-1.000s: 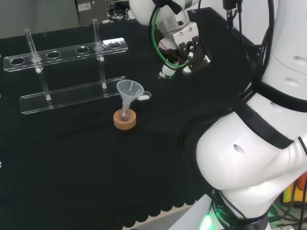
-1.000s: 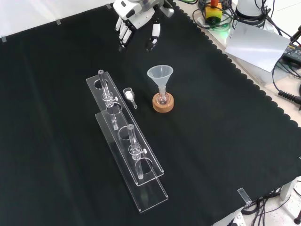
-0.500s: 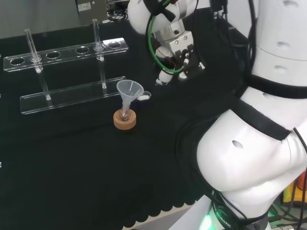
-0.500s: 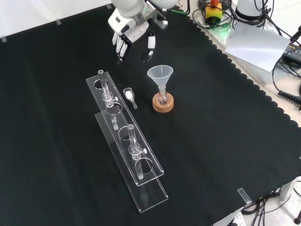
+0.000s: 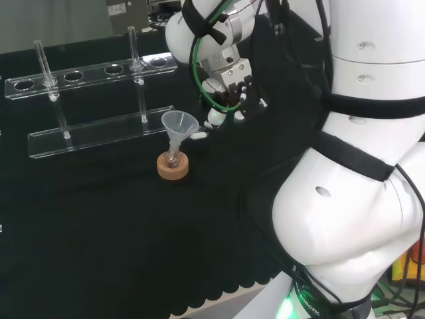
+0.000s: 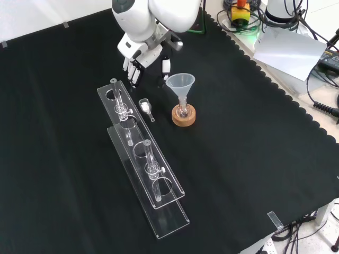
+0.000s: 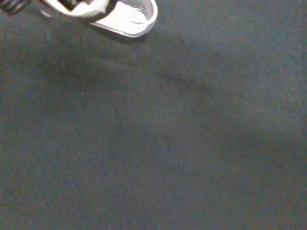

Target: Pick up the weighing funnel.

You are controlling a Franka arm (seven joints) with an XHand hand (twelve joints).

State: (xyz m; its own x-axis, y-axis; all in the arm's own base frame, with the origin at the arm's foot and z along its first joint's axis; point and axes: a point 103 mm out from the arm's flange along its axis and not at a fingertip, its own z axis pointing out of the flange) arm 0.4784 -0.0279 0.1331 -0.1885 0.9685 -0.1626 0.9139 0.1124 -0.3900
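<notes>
Black cloth covers the bench. On it rest a clear rack, a cork ring and the weighing funnel

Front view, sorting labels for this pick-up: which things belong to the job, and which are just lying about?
Job: weighing funnel; hand, open, nearby.
Lying about: funnel in its flask; cork ring; clear rack with tubes.
</notes>
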